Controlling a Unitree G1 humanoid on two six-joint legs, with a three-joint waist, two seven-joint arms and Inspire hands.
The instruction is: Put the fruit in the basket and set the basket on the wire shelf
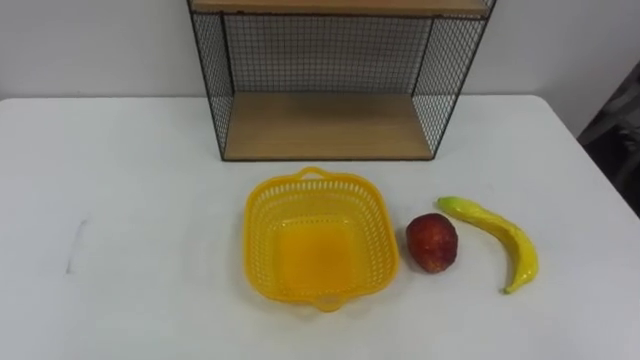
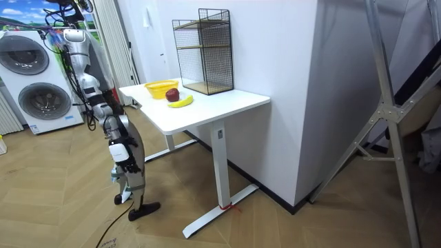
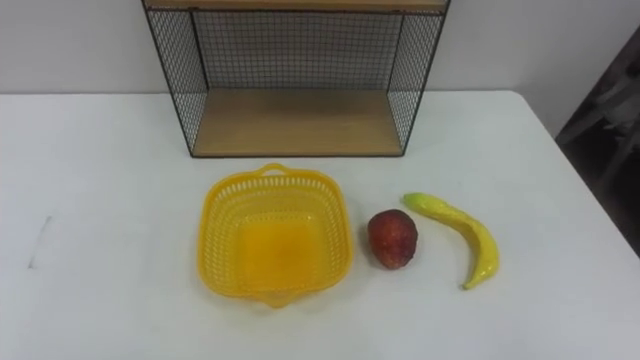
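I should lift the apple point(image 1: 431, 242) from above into the yellow basket point(image 1: 262, 215) just left. My hands' state I cannot tell.

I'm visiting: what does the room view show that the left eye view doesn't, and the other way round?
The room view adds the robot standing at the long side of the white table, washing machines behind it and the wooden floor. The left eye view adds the inside of the yellow basket, with no fruit in it. Both show the table, the basket, the red apple and banana beside it, and the wire shelf.
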